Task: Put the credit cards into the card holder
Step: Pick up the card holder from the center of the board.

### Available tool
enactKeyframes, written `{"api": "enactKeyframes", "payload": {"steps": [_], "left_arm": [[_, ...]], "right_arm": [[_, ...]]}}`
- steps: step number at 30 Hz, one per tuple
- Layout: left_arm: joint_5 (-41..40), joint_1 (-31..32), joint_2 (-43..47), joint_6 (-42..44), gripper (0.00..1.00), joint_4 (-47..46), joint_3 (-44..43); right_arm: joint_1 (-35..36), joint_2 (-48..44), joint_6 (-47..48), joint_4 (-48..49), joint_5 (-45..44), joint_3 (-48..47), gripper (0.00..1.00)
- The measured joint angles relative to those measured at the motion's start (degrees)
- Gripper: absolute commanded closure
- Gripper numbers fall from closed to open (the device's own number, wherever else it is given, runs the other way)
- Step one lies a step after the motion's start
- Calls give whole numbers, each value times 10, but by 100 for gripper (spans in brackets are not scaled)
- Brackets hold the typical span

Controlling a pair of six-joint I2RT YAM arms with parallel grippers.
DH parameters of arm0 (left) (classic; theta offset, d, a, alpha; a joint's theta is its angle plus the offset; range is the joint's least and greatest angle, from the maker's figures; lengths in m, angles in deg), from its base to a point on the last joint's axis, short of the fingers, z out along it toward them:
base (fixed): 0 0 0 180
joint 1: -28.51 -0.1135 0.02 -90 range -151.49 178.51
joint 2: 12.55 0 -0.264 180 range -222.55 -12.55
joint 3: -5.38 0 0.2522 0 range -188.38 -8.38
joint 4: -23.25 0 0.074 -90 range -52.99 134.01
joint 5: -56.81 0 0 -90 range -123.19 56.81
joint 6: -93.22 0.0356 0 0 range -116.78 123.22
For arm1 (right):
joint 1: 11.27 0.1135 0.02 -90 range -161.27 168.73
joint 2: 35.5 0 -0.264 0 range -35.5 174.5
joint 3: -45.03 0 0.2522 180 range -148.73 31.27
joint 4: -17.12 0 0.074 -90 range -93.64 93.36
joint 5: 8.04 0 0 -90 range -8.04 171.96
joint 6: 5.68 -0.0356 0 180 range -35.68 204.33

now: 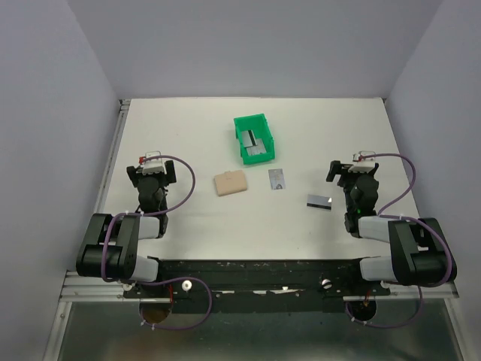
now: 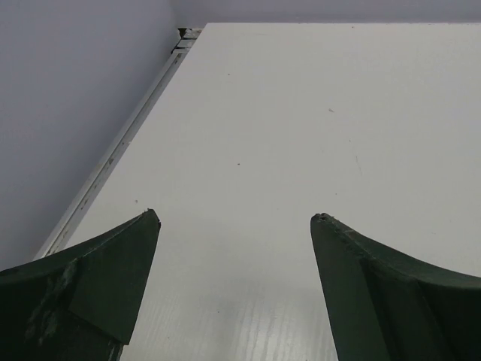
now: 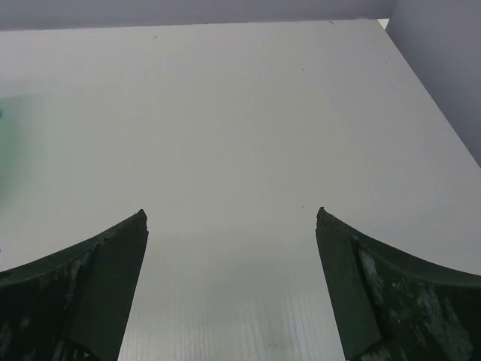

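Credit cards [image 1: 278, 179]: two seen loose and flat on worktop [image 1: 188, 128], none in holder yet.
Printed card [image 1: 278, 179]: just right of card holder [image 1: 230, 183], apart from it.
Striped card [image 1: 319, 201]: further right and nearer the arm bases, dark stripe up.
Card holder: tan, lying flat mid-worktop, looks folded shut. No blue inside showing, no card in it as far as visible.
Green bin [image 1: 253, 138]: behind holder. Silver-grey flat pieces inside, maybe more cards, too small to tell.
Left claw [image 2: 237, 218]: jaws spread wide, nothing between, bare worktop below. Well left of holder.
Right claw [image 3: 229, 214]: jaws spread wide, empty. Off to the right of striped card, not over it.
Progress: nil by the look of it. No card gripped, none inserted, holder not opened.
Left to do: probably open holder, pick each card off the flat surface, slide into a slot. Bin contents too, if cards.
Watch: thin cards flat on worktop likely hard to get an edge under. Soft holder likely to shift unless pinned by the other claw.
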Motion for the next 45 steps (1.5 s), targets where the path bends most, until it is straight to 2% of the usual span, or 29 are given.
{"api": "enactKeyframes", "payload": {"steps": [26,28,31,34,39,42,45], "left_arm": [[0,0,0,0,1,0,0],[0,0,5,1,1,6,0],[-13,2,42,-3,1,105,-38],[-41,2,66,-30,1,249,-150],[-37,2,100,-56,1,403,-299],[-20,2,117,-52,1,471,-335],[-10,2,132,-53,1,524,-344]], "right_arm": [[0,0,0,0,-1,0,0],[0,-10,0,-26,-2,-6,0],[0,-58,-1,-110,-16,-36,0],[0,-111,-20,-169,-49,-77,0],[0,-174,-73,-292,-72,-150,0],[0,-172,-93,-413,-50,-236,0],[0,-163,-125,-472,-36,-290,0]]}}
